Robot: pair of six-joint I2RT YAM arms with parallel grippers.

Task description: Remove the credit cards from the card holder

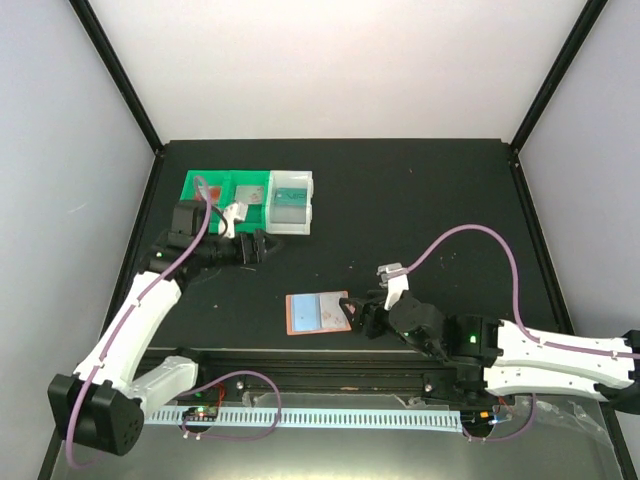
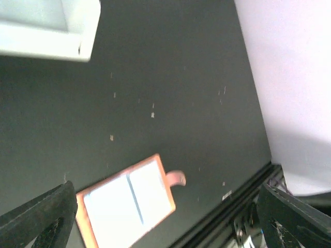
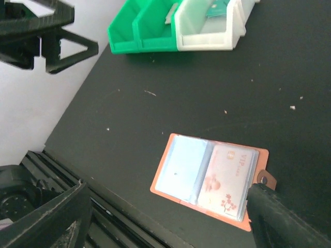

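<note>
The card holder (image 1: pixel 317 312) lies on the table (image 1: pixel 450 200). The bins (image 1: pixel 248 198) sit well behind it, to its left. The left gripper (image 1: pixel 268 247) is between it and the bins. The right gripper (image 1: pixel 353 313) is just right of it.

Lab test cell: white walls (image 1: pixel 340 60) enclose a black table (image 1: pixel 420 200).

The card holder (image 3: pixel 160 173) is lying flat with its two pockets facing up, between the spread fingers of the right gripper (image 1: pixel 358 314) and just ahead of them. Its salmon-pink rim is framing both pockets, and its small tab (image 3: pixel 264 180) is sitting just beside one finger. A white card (image 3: pixel 227 178) with red marks is showing inside the pocket nearer the tab. The other pocket is looking light blue.
</note>
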